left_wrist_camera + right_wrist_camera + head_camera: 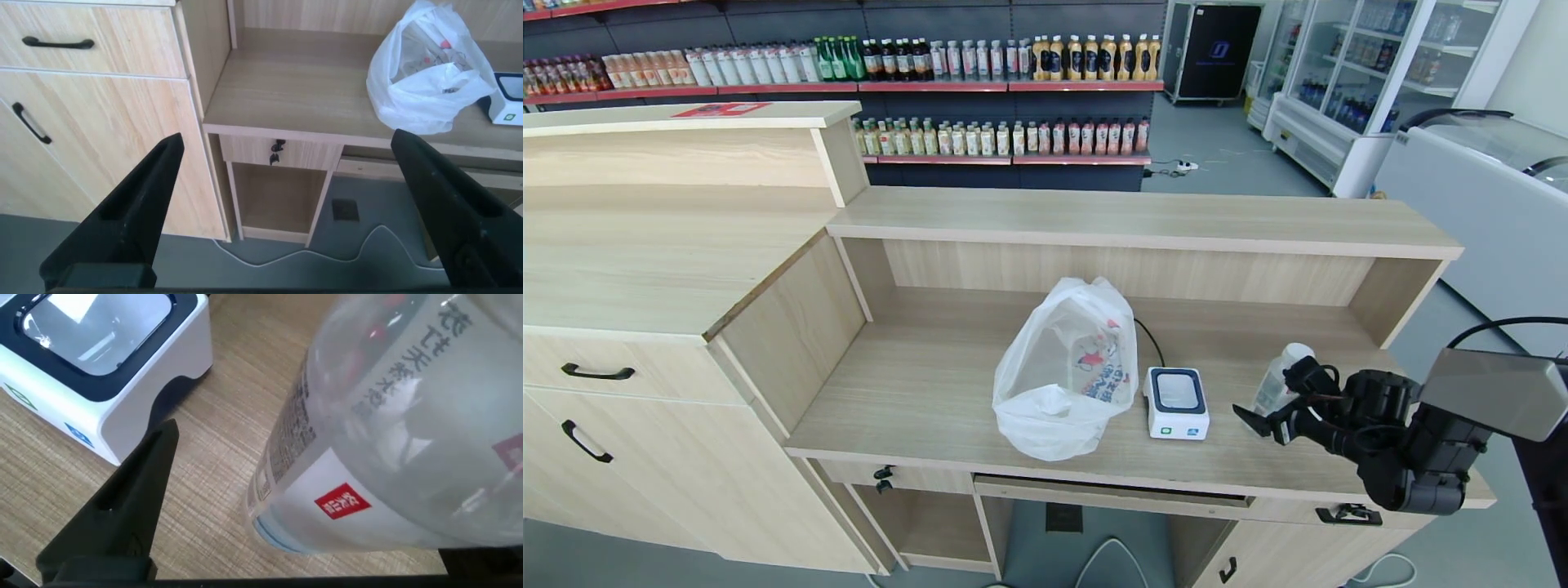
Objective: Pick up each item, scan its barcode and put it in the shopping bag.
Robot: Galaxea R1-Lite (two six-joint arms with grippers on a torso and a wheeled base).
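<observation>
The left gripper (288, 137) hangs with its fingers spread wide and nothing between them, in front of the table (915, 384) and higher than its edge; it has no part in this step. At the middle of the head view the white shopping bag (1062, 376) sits on the table, slumped, its mouth loosely open upward. Just right of it, close beside it, is the small white scanner (1176, 402) with its window facing up.

Further right, the clear plastic bottle (1276, 377) stands on the table, well apart from the scanner. The right gripper (1270, 396) is open around it, one finger on each side, and the finger I can see clearly is not touching it.

The step in hand looks like the grasp. It should go best if the gripper closes on the bottle's body across the label band, not near the cap, and squarely, since a light bottle may tip or skid if one finger arrives first. Thin plastic will likely dent, so squeeze gently. Lift straight up before moving left. I cannot make out the barcode, so the label may need turning toward the scanner window.
</observation>
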